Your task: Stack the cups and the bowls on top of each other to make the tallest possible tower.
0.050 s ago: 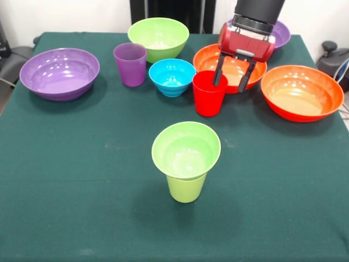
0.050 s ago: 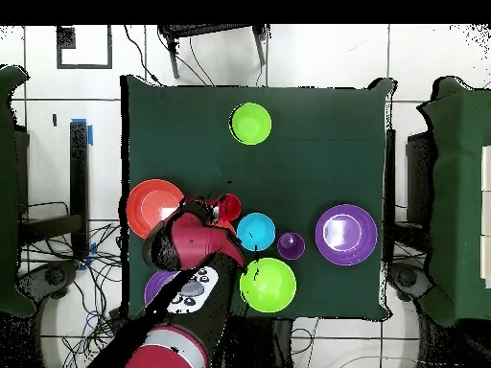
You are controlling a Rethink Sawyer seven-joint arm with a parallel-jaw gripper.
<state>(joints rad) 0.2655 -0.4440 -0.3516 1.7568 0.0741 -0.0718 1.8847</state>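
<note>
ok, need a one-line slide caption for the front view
Open gripper straddles the red cup's far rim; small lime-green bowl already sits on the lime-green cup.

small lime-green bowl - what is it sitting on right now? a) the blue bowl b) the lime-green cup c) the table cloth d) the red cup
b: in the front view the small lime-green bowl rests on the mouth of the lime-green cup, alone at the near middle of the table, while the red cup stands apart by the gripper.
</note>
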